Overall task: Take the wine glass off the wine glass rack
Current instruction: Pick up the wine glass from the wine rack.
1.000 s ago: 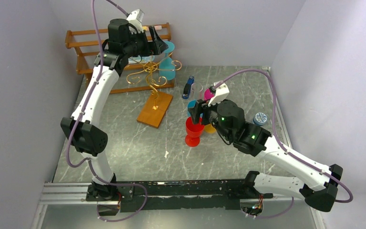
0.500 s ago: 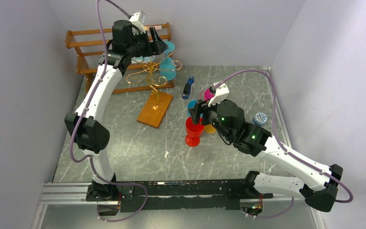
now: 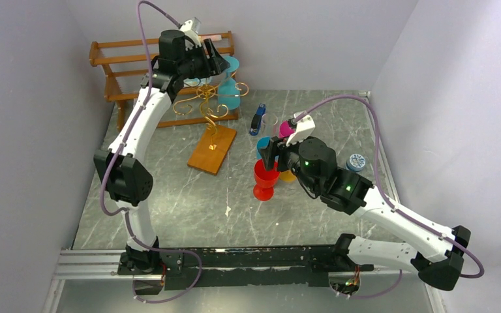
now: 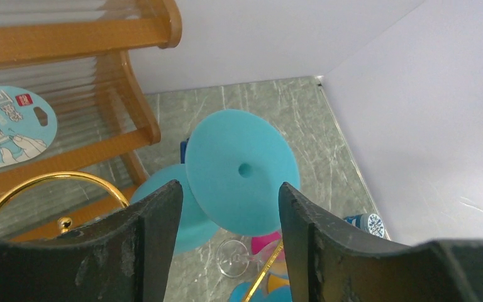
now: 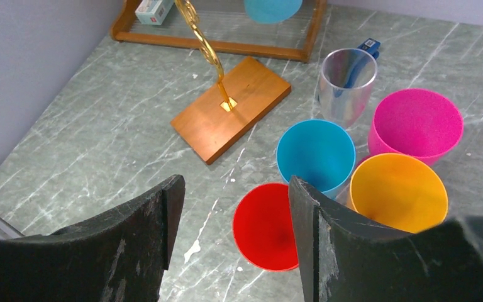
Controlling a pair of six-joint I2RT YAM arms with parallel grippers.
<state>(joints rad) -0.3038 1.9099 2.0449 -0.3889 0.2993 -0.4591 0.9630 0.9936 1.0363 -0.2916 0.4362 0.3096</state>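
The wine glass (image 4: 239, 170) is hanging inverted on the wine glass rack (image 3: 210, 111), its foot between the left gripper's (image 4: 229, 189) parted jaws. The right gripper (image 5: 236, 182) is gaping, empty. The glass is probably light, rigid and slick, so the stem is looking like the safest hold.

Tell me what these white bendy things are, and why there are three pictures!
They are two robot arms bolted to a table. One picture looks down from above; the other two come from cameras on each wrist. The left gripper sits open around the foot of a teal wine glass hanging on the gold rack. The right gripper is open and empty, above a red cup beside a blue cup, orange cup, pink cup and clear cup. A wooden shelf stands behind.
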